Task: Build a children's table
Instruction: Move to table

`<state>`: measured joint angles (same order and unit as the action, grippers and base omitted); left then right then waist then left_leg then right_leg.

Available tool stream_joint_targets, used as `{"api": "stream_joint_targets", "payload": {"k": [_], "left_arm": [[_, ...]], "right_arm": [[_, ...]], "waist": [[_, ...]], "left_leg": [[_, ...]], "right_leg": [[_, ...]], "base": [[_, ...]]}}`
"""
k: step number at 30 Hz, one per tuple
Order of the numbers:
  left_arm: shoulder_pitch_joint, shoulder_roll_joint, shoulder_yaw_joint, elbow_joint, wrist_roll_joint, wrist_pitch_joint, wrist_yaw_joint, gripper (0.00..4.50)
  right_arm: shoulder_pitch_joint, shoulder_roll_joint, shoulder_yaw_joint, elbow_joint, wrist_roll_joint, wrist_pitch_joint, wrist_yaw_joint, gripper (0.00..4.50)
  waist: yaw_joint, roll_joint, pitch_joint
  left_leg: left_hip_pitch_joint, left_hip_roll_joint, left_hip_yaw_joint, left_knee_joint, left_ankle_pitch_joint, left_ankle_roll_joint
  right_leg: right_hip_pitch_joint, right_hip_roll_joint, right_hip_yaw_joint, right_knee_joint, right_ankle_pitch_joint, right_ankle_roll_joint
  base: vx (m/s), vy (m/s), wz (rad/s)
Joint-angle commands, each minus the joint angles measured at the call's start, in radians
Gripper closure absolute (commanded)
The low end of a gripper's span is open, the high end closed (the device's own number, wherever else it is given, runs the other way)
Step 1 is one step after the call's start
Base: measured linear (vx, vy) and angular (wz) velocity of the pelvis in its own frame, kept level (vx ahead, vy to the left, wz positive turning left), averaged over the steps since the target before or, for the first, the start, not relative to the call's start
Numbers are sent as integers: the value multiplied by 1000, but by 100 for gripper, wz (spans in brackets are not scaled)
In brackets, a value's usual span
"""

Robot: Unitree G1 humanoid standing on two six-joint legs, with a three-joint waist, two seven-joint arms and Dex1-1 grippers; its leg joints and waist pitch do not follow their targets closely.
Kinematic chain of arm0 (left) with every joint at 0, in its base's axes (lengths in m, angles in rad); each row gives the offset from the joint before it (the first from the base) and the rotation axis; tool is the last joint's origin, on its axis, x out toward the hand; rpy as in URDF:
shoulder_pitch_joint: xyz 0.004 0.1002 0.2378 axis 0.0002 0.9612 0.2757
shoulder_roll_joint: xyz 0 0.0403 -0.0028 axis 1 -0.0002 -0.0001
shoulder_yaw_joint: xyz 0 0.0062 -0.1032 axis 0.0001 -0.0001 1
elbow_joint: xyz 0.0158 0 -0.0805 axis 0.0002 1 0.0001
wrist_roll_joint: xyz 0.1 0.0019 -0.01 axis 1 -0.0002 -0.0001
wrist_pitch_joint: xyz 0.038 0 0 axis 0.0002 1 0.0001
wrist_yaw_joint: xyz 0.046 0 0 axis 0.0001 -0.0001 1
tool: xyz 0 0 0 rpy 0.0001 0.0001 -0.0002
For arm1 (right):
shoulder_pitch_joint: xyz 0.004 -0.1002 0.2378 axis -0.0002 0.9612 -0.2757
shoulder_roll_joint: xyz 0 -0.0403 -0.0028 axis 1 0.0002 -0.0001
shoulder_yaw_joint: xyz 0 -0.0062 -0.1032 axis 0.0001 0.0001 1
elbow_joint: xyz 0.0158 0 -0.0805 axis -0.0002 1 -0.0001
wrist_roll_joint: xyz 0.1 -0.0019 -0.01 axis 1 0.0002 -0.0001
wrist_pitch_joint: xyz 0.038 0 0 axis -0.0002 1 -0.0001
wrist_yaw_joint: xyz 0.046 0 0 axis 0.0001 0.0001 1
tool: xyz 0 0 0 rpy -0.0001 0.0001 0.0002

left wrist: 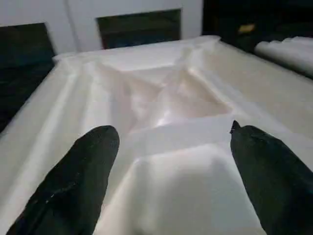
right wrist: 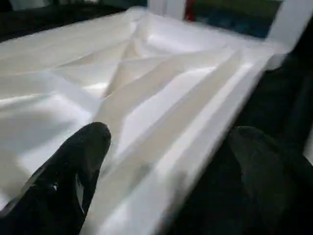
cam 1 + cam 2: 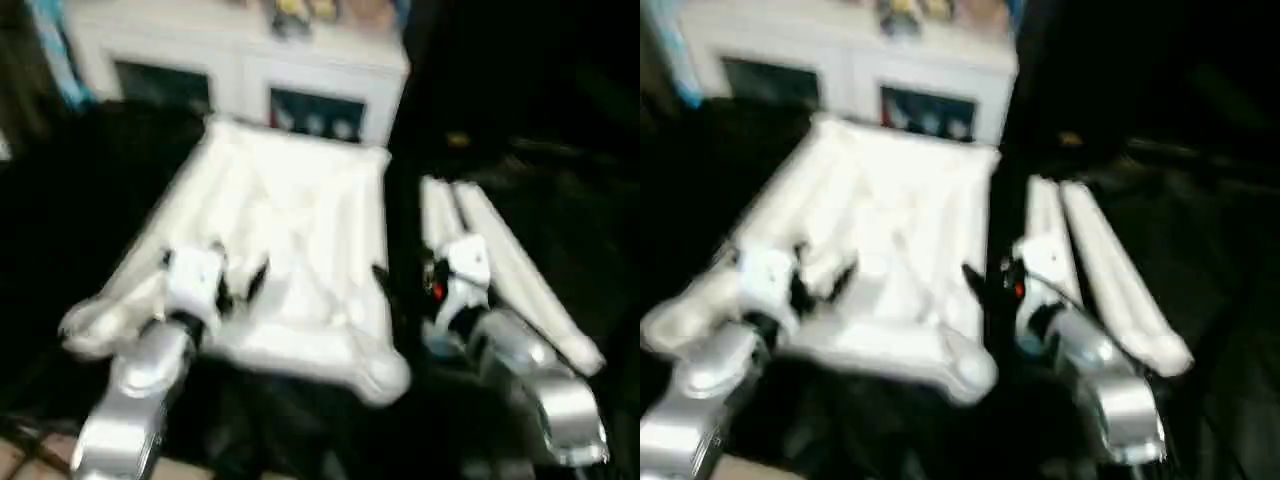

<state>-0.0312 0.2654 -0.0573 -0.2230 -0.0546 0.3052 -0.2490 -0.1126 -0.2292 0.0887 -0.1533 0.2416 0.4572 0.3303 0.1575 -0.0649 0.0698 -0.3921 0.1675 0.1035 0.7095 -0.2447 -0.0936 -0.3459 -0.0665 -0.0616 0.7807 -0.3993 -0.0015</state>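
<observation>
One tabletop (image 3: 290,230), four legs (image 3: 500,255)

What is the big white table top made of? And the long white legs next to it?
The table top looks like moulded white plastic, smooth with a soft sheen; its ribbed underside faces up. The legs beside it look like the same white plastic, though they are too blurred to be sure.

The white table top (image 3: 290,240) lies ribbed underside up, four loose legs (image 3: 510,270) just beside it.
</observation>
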Motion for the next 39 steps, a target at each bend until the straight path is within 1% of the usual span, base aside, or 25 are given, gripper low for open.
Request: {"api": "stream_joint_targets", "payload": {"k": [1, 2, 3, 4, 5, 6, 8, 10, 11, 13, 17, 19, 21, 23, 24, 25, 27, 28, 29, 30, 31, 32, 33, 37, 39], "left_arm": [[-26, -1, -15, -6, 24, 2, 15, 38], [-31, -6, -14, -2, 26, 7, 22, 38], [-34, -9, -14, 0, 27, 11, 27, 38], [-39, -21, -3, 1, 18, 17, 39, 38], [-43, -30, 6, 2, 10, 22, 45, 38], [-48, -29, 6, 5, 21, 30, 53, 38], [-51, -21, 0, 11, 35, 34, 52, 38], [-49, -8, -14, 10, 39, 29, 27, 38], [-48, 11, -31, 2, 29, 36, -15, 38], [-52, 18, -39, -2, 11, 40, -45, 38], [-57, 39, -70, -2, 21, 16, -83, 38], [-64, 25, -61, 13, 36, 9, -55, 38], [-71, 7, -47, 25, 35, 29, -26, 38], [-83, -17, -25, 43, 32, 33, 10, 38], [-87, -31, -11, 48, 15, 42, 17, 38], [-91, -32, -8, 52, 12, 41, 19, 38], [-97, -16, -23, 57, 17, 10, -11, 38], [-98, -10, -27, 59, 13, 1, -25, 38], [-106, 16, -40, 71, -19, -33, -102, 38], [-121, 42, -55, 89, -18, -61, -150, 38], [-125, 49, -59, 95, -17, -68, -161, 38], [-163, 82, -68, 134, -76, -90, -296, 38], [-168, 85, -69, 137, -79, -90, -308, 38], [-225, 154, -113, 178, -81, -113, -469, 38], [-255, 213, -155, 197, -104, -107, -607, 38]], "right_arm": [[-6, -5, -11, -16, -5, 5, -12, 14], [-5, -3, -12, -16, -8, 5, -13, 14], [-4, -2, -14, -17, -9, 5, -14, 14], [-4, -3, -15, -16, -13, 4, -15, 14], [-4, -3, -16, -16, -15, 3, -15, 14], [-4, -4, -17, -14, -14, 3, -15, 14], [-6, -3, -18, -12, -13, 2, -13, 14], [-9, -18, -11, -9, -13, -17, 16, 14], [-14, -42, -7, -3, -1, -35, 67, 14], [-27, -63, -14, 11, 11, -37, 103, 14], [-57, -109, -15, 37, 16, -40, 162, 14], [-73, -124, -8, 52, -4, -44, 163, 14], [-79, -113, -5, 64, -18, -45, 139, 14], [-72, -94, 9, 67, -29, -54, 130, 14], [-69, -90, 13, 62, -29, -53, 130, 14], [-66, -86, 16, 57, -27, -51, 130, 14], [-64, -83, 13, 52, -15, -48, 139, 14], [-65, -84, 12, 53, -12, -49, 144, 14], [-68, -96, 7, 55, 4, -50, 178, 14], [-72, -112, 4, 56, 16, -59, 213, 14], [-73, -116, 3, 57, 19, -61, 222, 14], [-88, -157, -10, 56, 67, -46, 309, 14], [-90, -161, -10, 55, 72, -43, 319, 14], [-112, -228, -7, 43, 110, -6, 427, 14], [-115, -289, 19, 33, 112, 5, 507, 14]], "waist": [[-31, 27, -51], [-42, 51, -60], [-53, 47, -62], [-58, 60, -62], [-78, 49, -64], [-83, 47, -63], [-98, 33, -64], [-91, 20, -64], [-88, 10, -68], [-87, 13, -71], [-86, 25, -79], [-86, 17, -78], [-82, 20, -76], [-92, 26, -73], [-98, 31, -72], [-109, 32, -73], [-115, 18, -73], [-107, 15, -72], [-87, -1, -68], [-73, -2, -67], [-72, -4, -67], [-66, 4, -66], [-64, 5, -68], [-59, 21, -76], [-55, 19, -78]], "left_leg": [[69, 84, -37, -149, -402, -69], [73, 120, -62, -189, -374, -74], [69, 130, -65, -199, -331, -63], [61, 129, -61, -217, -330, -54], [54, 122, -57, -218, -331, -48], [47, 113, -53, -217, -326, -41], [25, 77, -21, -199, -279, -15], [13, 49, 8, -187, -195, 5], [9, 51, 12, -184, -141, 18], [16, 56, 17, -188, -92, 33], [20, 61, 20, -182, 11, 68], [25, 65, 24, -182, -11, 76], [27, 66, 26, -184, -32, 74], [43, 91, 6, -200, -110, 23], [49, 108, -6, -210, -140, 22], [56, 132, -20, -217, -180, 51], [39, 110, 2, -207, -190, 94], [19, 72, 30, -186, -156, 102], [6, 43, 52, -167, -82, 85], [17, 58, 49, -177, -76, 57], [12, 59, 47, -180, -68, 47], [21, 66, 45, -188, -80, 31], [25, 69, 43, -189, -82, 28], [35, 76, 41, -192, -55, 21], [34, 75, 44, -190, -43, 26]], "right_leg": [[-20, -39, 52, -168, -227, -128], [1, -26, 35, -147, 35, -131], [11, -28, 29, -145, 124, -127], [20, -31, 16, -153, 154, -122], [23, -38, 18, -163, 176, -129], [27, -43, 20, -173, 177, -136], [40, -60, 31, -205, 151, -179], [43, -87, 51, -226, 90, -146], [51, -98, 60, -230, 67, -114], [43, -85, 55, -229, 101, -103], [39, -68, 48, -199, 375, -154], [38, -69, 48, -202, 374, -167], [37, -71, 49, -204, 333, -180], [30, -35, 27, -198, 251, -196], [26, -26, 20, -194, 228, -202], [20, -31, 17, -188, 201, -218], [29, -46, 21, -205, 184, -267], [39, -51, 25, -227, 155, -287], [39, -72, 44, -244, 81, -221], [33, -87, 57, -249, -15, -140], [37, -86, 59, -245, -30, -111], [28, -80, 57, -246, -55, -82], [26, -77, 57, -243, -44, -80], [22, -62, 50, -215, 185, -130], [27, -63, 50, -207, 252, -145]], "base": [[-125, 48, 31], [-64, 66, 15], [-35, 89, 6], [-35, 89, 6], [-22, 70, -2], [0, 0, 0], [0, 0, 0], [0, 0, 0], [0, 0, 0], [0, 0, 0], [0, 0, 0], [0, 0, 0], [0, 0, 0], [0, 0, 0], [0, 0, 0], [0, 0, 0], [-11, -27, -1], [-22, -54, -2], [-25, -51, -4], [0, 0, 0], [0, 0, 0], [0, 0, 0], [0, 0, 0], [0, 0, 0], [0, 0, 0]]}}
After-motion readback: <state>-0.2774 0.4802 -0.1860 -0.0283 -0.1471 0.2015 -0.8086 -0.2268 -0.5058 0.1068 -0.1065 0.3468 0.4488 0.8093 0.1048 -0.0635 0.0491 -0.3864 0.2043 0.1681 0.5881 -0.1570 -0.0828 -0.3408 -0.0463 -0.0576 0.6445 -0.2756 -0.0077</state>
